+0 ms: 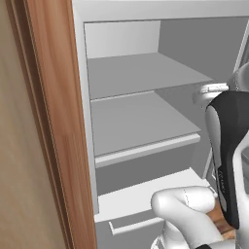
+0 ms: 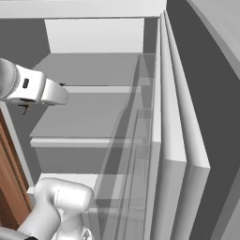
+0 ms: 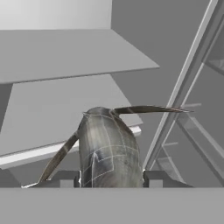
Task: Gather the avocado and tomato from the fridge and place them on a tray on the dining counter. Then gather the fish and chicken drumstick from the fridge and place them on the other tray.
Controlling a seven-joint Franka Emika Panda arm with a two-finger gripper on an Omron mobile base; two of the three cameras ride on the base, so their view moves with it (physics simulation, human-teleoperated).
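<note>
Grey-scaled fish (image 3: 109, 148) is clamped in the tool (image 3: 112, 178) in front of the open fridge (image 1: 141, 121), whose shelves look bare, so I'd guess it's tray delivery next, drumstick maybe after.

White rounded arm (image 1: 189, 209), dark joints

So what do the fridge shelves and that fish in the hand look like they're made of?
Fridge shelves: flat matte grey, plastic-like, no gloss or grain. The door bins look like clear plastic; you see through them. Fish: grey, scaly sheen, thin fins, held between the hand fingers.
</note>
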